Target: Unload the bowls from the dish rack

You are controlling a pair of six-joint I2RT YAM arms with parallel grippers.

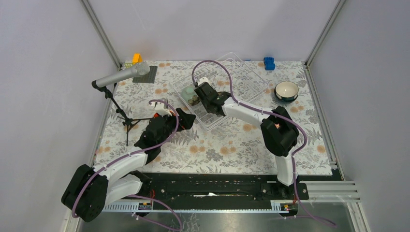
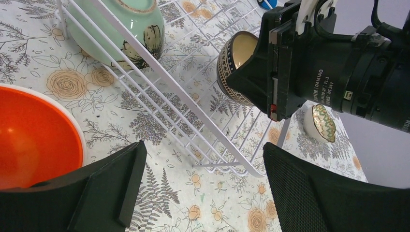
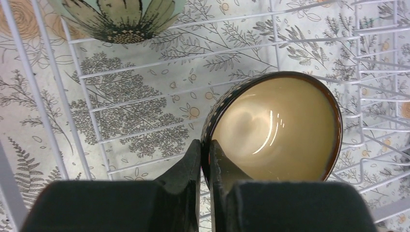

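Jaws of the left pincer [image 2: 205, 150] stand wide apart, empty, just beside a glossy orange round bowl [image 2: 34, 140] on the floral-print worktop [image 1: 217, 150]. Beyond, the right pincer [image 3: 205, 145] clamps the rim of a dark brown patterned bowl [image 3: 275, 130] inside the white wire dish rack [image 1: 249, 79], near a pale green ceramic bowl [image 2: 125, 24].

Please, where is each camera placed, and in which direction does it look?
Top external: above and behind the bases, looking down on the table; the left arm and right arm show.
Left wrist: on the left arm, looking past the open left gripper at the orange bowl and dish rack.
Right wrist: looking down into the rack; the right gripper pinches the brown bowl by its rim.
Shared: both wrist views show the brown bowl and pale green bowl.
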